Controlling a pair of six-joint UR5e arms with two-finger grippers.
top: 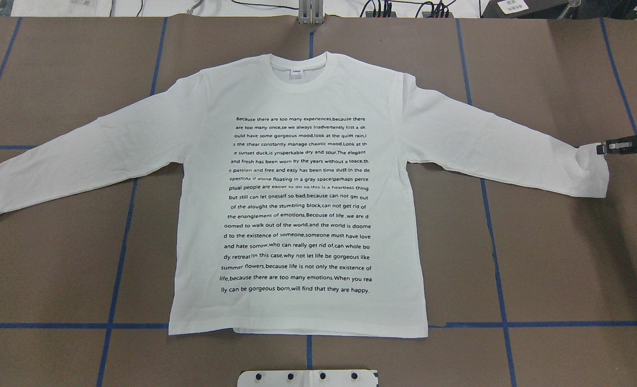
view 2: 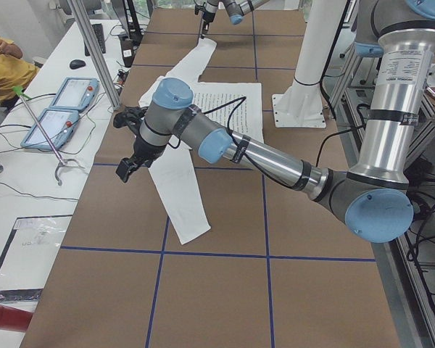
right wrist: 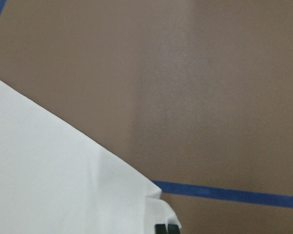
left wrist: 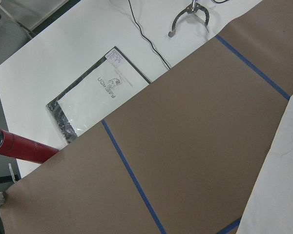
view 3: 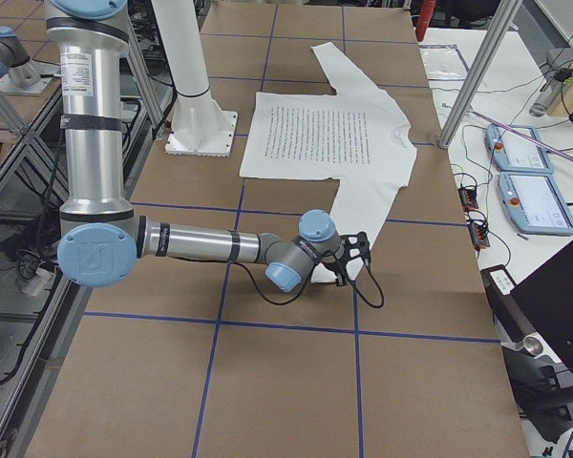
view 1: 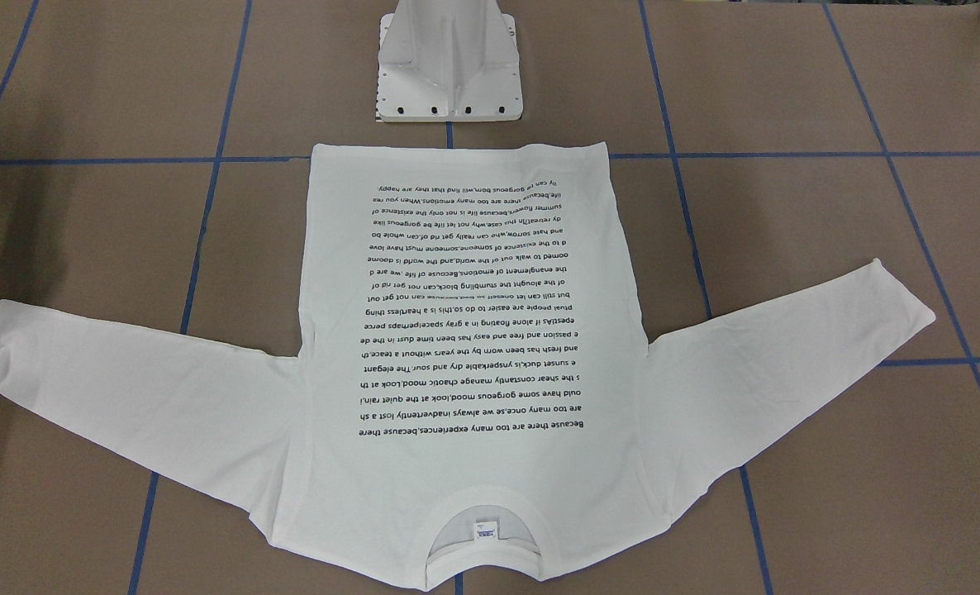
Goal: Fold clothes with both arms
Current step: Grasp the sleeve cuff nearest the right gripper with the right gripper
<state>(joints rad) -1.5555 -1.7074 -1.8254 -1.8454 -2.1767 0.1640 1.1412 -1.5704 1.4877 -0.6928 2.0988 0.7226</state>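
One white T-shirt [top: 318,215] spread flat, right jaws closed on its cuff [top: 592,172]

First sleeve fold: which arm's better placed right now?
Right. The right claw sits at the cuff of the T-shirt, tips together where the cloth puckers. The left claw hangs above bare table beside the other sleeve, off the cloth.
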